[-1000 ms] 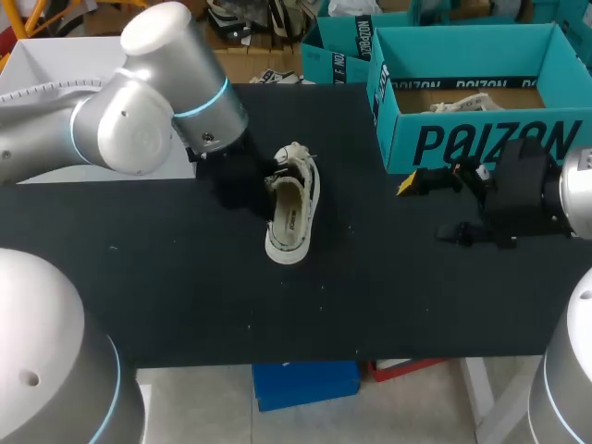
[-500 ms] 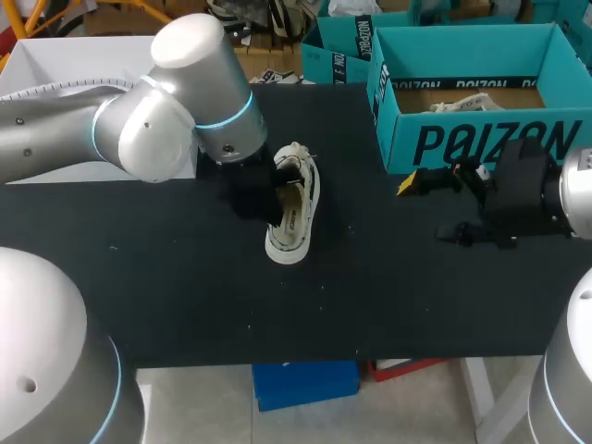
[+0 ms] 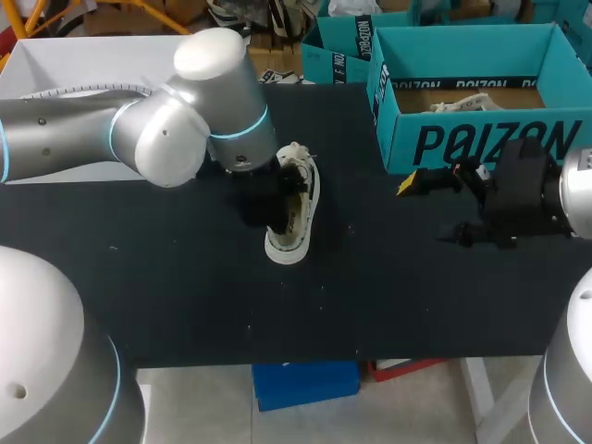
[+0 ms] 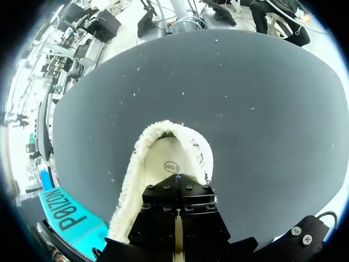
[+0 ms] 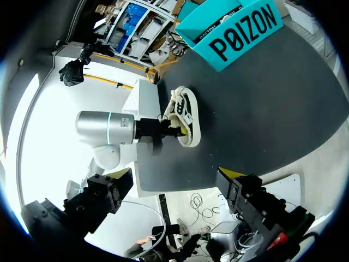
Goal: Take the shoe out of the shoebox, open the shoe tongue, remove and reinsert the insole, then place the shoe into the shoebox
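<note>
A white low sneaker (image 3: 298, 217) lies on the black table, heel toward the front edge. My left gripper (image 3: 276, 196) is shut and sits over the shoe's opening, hiding much of it. In the left wrist view the gripper (image 4: 177, 221) rests above the pale insole (image 4: 170, 158), which is ringed by fleecy lining; I see nothing between its fingers. The teal shoebox (image 3: 481, 139) stands open at the back right. In front of it my right gripper (image 3: 446, 209) hangs open and empty. From the right wrist view the shoe (image 5: 186, 117) lies far ahead of that open gripper (image 5: 174, 188).
A second teal box (image 3: 338, 46) stands behind the shoebox. Crumpled paper (image 3: 467, 102) lies inside the shoebox. A white board (image 3: 65, 65) borders the table at the back left. Bare black table (image 3: 185, 296) stretches in front of the shoe.
My left arm has swung to the right, bringing its shut gripper from beside the shoe to over its opening. The shoe and the right arm have not moved.
</note>
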Motion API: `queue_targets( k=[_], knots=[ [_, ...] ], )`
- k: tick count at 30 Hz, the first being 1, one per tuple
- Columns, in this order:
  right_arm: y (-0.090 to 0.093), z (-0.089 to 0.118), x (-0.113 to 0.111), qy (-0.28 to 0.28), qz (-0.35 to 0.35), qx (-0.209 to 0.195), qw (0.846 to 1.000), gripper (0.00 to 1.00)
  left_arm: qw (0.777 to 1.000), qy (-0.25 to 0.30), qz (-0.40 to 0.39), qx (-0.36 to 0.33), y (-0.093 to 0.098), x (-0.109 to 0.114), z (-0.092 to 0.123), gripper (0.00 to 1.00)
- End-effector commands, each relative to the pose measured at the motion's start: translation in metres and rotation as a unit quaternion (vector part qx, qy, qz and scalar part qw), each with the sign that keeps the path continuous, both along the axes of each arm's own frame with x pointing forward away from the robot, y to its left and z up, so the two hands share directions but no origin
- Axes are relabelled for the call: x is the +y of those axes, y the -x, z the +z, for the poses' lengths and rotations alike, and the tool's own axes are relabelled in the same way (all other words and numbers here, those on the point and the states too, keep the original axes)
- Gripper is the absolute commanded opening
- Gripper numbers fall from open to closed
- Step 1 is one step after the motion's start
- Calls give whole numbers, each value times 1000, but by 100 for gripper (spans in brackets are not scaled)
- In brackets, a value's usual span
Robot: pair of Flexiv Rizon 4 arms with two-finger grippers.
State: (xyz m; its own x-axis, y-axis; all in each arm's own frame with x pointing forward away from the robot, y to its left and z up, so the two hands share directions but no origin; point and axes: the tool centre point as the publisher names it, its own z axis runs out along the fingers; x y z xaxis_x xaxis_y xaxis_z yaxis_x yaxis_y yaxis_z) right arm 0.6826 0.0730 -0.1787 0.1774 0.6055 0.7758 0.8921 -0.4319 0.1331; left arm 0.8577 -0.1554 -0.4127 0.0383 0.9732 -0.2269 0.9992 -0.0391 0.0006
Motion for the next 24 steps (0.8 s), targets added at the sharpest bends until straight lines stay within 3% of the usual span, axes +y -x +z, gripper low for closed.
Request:
queue_targets(
  k=[1,13,24],
  knots=[
    [0,0,0,0,0,0,1000,100,1000,-8,-3,2,-1,-7,-12,0],
    [0,0,0,0,0,0,1000,100,1000,-15,-5,3,-1,-4,-14,0],
    [0,0,0,0,0,0,1000,100,999,-10,-8,-38,2,8,37,0]
  ],
)
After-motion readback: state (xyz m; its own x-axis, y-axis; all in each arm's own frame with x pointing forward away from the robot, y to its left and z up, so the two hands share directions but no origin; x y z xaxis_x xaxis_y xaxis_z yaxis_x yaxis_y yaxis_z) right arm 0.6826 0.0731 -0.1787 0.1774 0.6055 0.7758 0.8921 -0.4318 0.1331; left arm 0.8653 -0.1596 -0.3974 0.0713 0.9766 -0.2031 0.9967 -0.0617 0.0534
